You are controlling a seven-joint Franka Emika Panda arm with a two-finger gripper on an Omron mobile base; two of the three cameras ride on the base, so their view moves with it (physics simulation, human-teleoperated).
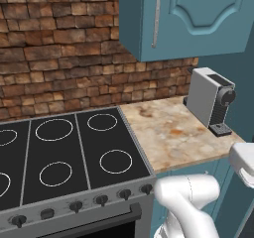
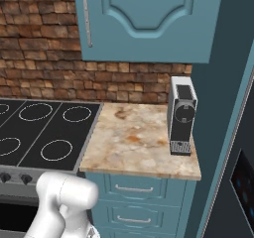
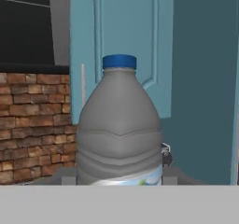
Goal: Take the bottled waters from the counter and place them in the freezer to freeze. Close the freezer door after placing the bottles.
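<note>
Hand view: grey-blue bottle [image 3: 119, 125] stands upright, clamped in the gripper [image 3: 119, 180].

The left base view looked forward and down from behind the arm's left side, over the black stove top [image 1: 74, 152] toward the brick wall [image 1: 59, 58] — the marbled counter [image 1: 168, 133] lay to its right. The right base view faced the same corner from the arm's right side, set so that the counter [image 2: 139, 143] sat mid-frame and the stove top [image 2: 39, 133] at left. Both shared the stove, the counter, the grey coffee machine [image 1: 211, 100] [image 2: 181, 115], the teal wall cupboard [image 1: 193, 19] [image 2: 149, 19] and the brick wall [image 2: 44, 68]. The hand view sat very close behind a grey bottle [image 3: 119, 129] — looking level past it at the cupboard [image 3: 126, 45] and brick [image 3: 32, 125].
</note>
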